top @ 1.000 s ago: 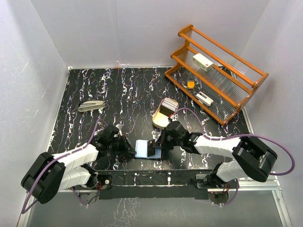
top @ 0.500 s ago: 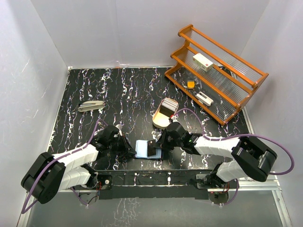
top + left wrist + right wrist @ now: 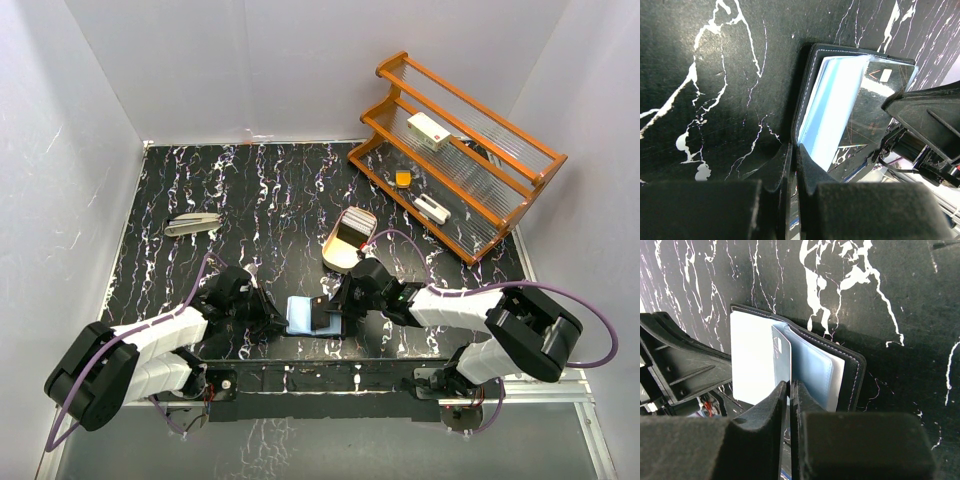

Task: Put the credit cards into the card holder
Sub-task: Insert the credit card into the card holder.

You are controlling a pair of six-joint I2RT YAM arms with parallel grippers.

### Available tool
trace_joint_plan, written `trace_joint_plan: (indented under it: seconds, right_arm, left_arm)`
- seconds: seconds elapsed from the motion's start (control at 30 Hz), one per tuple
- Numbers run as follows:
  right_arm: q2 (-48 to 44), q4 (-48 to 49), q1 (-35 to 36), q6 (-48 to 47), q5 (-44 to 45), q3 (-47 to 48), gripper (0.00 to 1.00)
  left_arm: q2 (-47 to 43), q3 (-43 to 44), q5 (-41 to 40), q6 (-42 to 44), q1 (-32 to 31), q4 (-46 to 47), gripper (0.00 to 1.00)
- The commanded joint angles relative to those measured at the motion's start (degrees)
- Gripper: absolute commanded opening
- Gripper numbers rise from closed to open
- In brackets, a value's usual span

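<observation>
My left gripper [image 3: 794,162] pinches the edge of the small black bifold card holder [image 3: 805,75], likely to pin it open on the black marbled surface [image 3: 715,75]. My right gripper [image 3: 789,392], nearly closed, holds a black credit card [image 3: 782,352] upright inside it for seating.

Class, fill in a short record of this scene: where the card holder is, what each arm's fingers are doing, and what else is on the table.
card holder: open on the table, near edge, between the arms
left fingers: shut on the holder's cover edge
right fingers: pinched on a black credit card standing among the holder's sleeves
elsewhere: cream tray behind the holder; wooden rack at back right
</observation>
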Motion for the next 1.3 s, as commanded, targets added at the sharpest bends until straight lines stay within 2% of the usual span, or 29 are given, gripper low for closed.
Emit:
trace_joint_plan:
  seconds: [0.0,0.27,0.53,0.77,0.9,1.27]
  right_arm:
    - [0.06,4.02,0.14,1.31,0.94,-0.98,0.03]
    - [0.43,4.78,0.15,1.92,0.92,-1.26,0.06]
    - [-0.73,5.86,0.21,2.71,1.60,-2.14,0.01]
    - [0.35,5.07,0.23,2.38,1.16,-1.93,0.06]
    - [-0.24,1.44,0.29,1.55,2.34,-1.10,0.14]
    - [-2.40,-2.69,0.57,0.77,3.65,-0.56,0.16]
  left_arm:
    - [0.31,-0.96,1.13,0.15,-0.30,-0.71,0.00]
    - [0.21,-1.10,1.13,0.03,-0.30,-0.62,0.00]
    - [0.54,-1.48,1.11,-0.10,-0.32,-0.10,0.00]
    - [1.10,-1.67,1.39,-0.27,-0.30,0.53,0.00]
    - [0.85,-1.74,1.24,-0.30,-0.35,0.31,0.00]
    - [1.19,-1.93,1.48,-0.48,-0.39,0.91,0.00]
